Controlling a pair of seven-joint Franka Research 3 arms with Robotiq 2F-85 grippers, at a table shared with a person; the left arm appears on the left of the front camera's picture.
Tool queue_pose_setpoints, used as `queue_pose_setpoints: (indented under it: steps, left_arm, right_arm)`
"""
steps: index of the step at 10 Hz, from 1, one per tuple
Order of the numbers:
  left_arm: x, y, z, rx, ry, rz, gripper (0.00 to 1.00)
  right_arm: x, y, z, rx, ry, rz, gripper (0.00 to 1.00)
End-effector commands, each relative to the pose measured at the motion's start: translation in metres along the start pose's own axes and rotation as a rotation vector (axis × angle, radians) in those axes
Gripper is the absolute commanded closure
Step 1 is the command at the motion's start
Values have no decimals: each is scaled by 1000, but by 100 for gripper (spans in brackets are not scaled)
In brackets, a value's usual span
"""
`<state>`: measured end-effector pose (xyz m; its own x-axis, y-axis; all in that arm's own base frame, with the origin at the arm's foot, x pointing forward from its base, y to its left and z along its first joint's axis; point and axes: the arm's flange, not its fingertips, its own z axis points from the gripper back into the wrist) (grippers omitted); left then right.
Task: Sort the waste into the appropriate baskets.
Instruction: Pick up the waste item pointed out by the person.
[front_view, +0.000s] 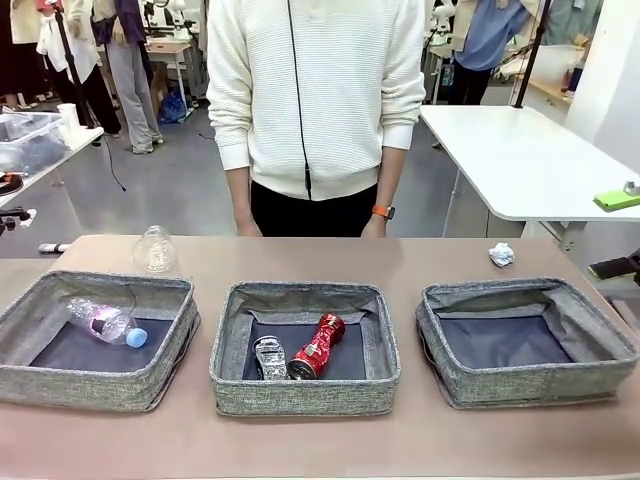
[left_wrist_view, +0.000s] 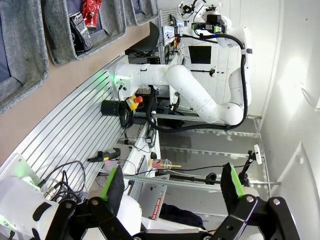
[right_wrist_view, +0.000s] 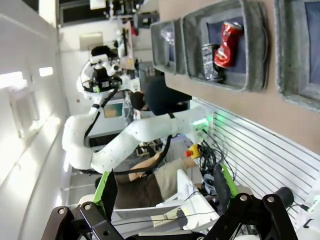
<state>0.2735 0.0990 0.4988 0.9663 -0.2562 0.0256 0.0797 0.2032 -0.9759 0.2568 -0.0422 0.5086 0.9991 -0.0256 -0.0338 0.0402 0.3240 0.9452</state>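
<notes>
The person (front_view: 315, 120) wears a white knitted sweater (front_view: 350, 80) with long sleeves, black trousers (front_view: 310, 215) and an orange watch (front_view: 383, 212). A thin black cord (front_view: 296, 90) runs down the front. The left gripper (left_wrist_view: 172, 172) and the right gripper (right_wrist_view: 164, 175) are black with green pads (left_wrist_view: 110, 181). The right arm (left_wrist_view: 200, 95) is white and round, with a black hose (left_wrist_view: 243, 65) and a green light (left_wrist_view: 107, 79) at its foot.

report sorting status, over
Left gripper and right gripper open, nothing held. Clear crumpled plastic container and white paper ball unsorted on brown table. Nothing in the way.
</notes>
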Motion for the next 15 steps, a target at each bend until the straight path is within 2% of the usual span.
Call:
queue_pose_setpoints:
  steps: [1,14,15]
  left_arm:
    - [-1,-1,0,-1,-1,-5,0]
    - [0,0,0,0,0,0,0]
    - [8,-15,-11,265,-80,-17,0]
  right_arm:
    - [1,0,2,19,2,24,0]
    - [1,0,2,19,2,24,0]
    - [1,0,2,19,2,24,0]
